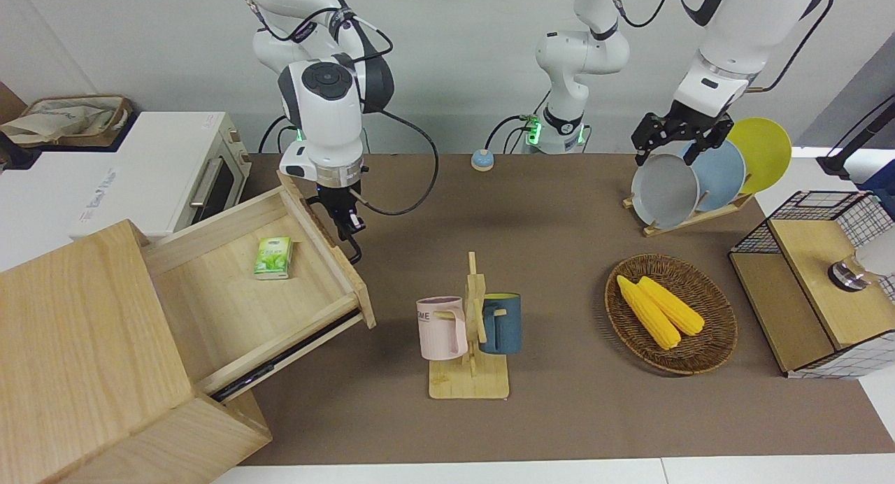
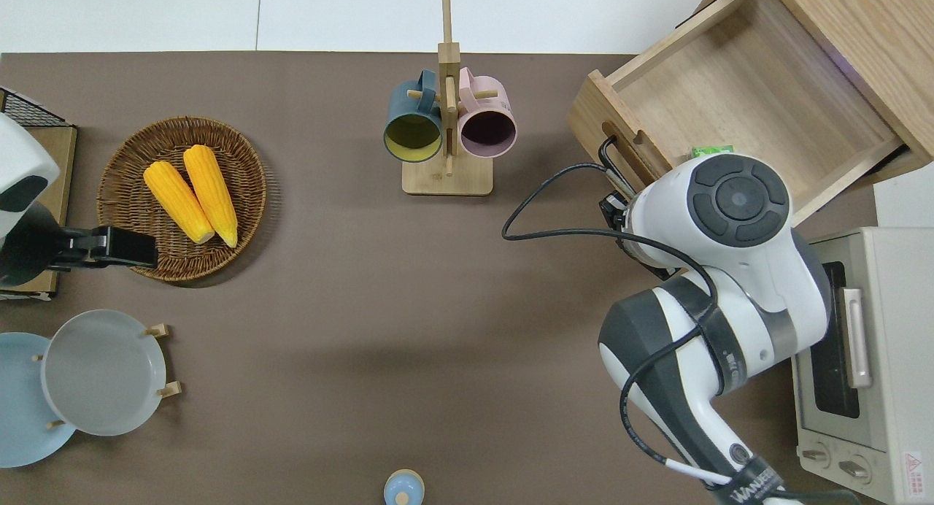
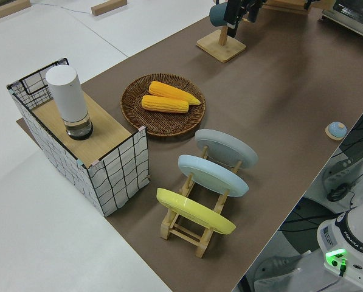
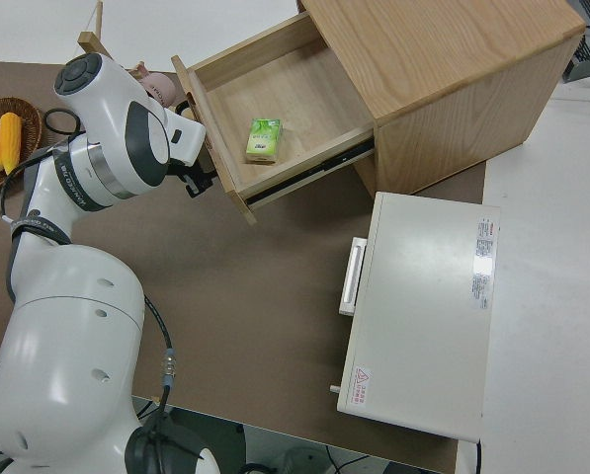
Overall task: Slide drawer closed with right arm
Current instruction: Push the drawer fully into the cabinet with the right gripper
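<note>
The drawer [image 1: 231,288] stands pulled well out of the light-wood cabinet [image 1: 77,330], and a small green packet [image 1: 273,257] lies on its floor. A black bar handle [image 1: 354,252] is on the drawer's front panel. My right gripper [image 1: 346,229] points down right at that front panel, by the end of the handle nearer the robots. In the overhead view the right gripper [image 2: 616,209] is mostly hidden under its own wrist, beside the handle [image 2: 608,153]. The left arm is parked, its gripper [image 1: 677,140] open.
A white toaster oven [image 1: 140,176] sits beside the cabinet, nearer the robots. Mid-table stands a mug rack [image 1: 470,330] with two mugs. Toward the left arm's end are a wicker basket [image 1: 713,337] of corn, a plate rack [image 1: 699,176] and a wire-mesh box [image 1: 818,288].
</note>
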